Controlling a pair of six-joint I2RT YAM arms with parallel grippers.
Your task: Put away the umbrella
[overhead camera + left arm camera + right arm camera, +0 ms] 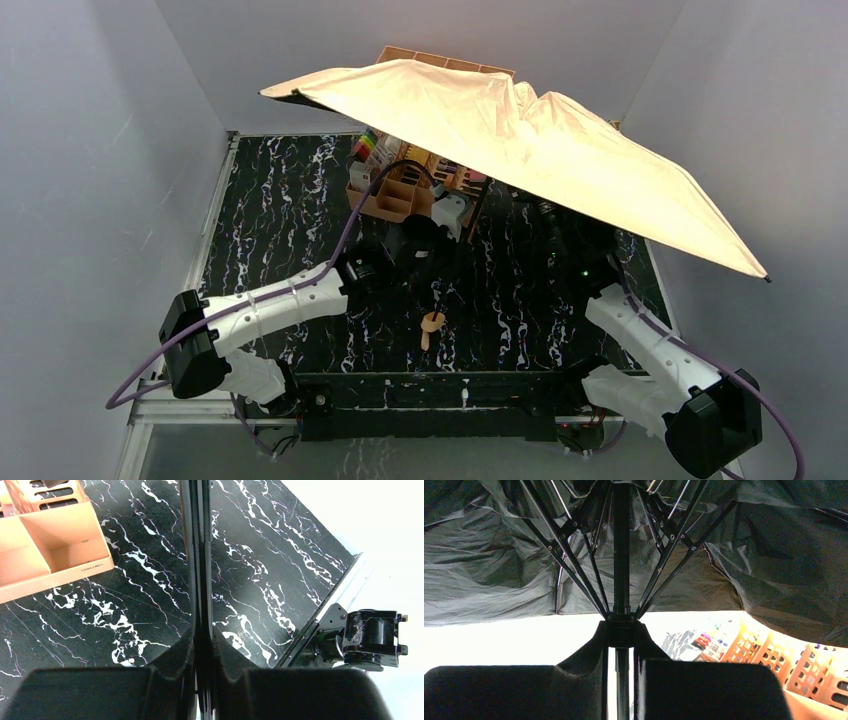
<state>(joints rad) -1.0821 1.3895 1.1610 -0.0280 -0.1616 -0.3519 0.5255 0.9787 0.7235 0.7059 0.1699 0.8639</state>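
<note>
The umbrella is open and held over the table, with its tan canopy (520, 135) facing up. Its cream handle (432, 325) hangs low above the table's front middle. My left gripper (418, 248) is under the canopy. In the left wrist view it (201, 635) is shut on the black shaft (197, 555). My right gripper (562, 235) is mostly hidden under the canopy. In the right wrist view it (620, 632) is shut on the black runner where the thin ribs (569, 555) meet the shaft, below the black underside (489, 575).
A peach plastic organizer (395, 195) stands at the back of the black marble table (280, 220). It also shows in the left wrist view (45, 555) and the right wrist view (804, 665). Coloured pens (366, 145) sit beside it. Grey walls enclose the table.
</note>
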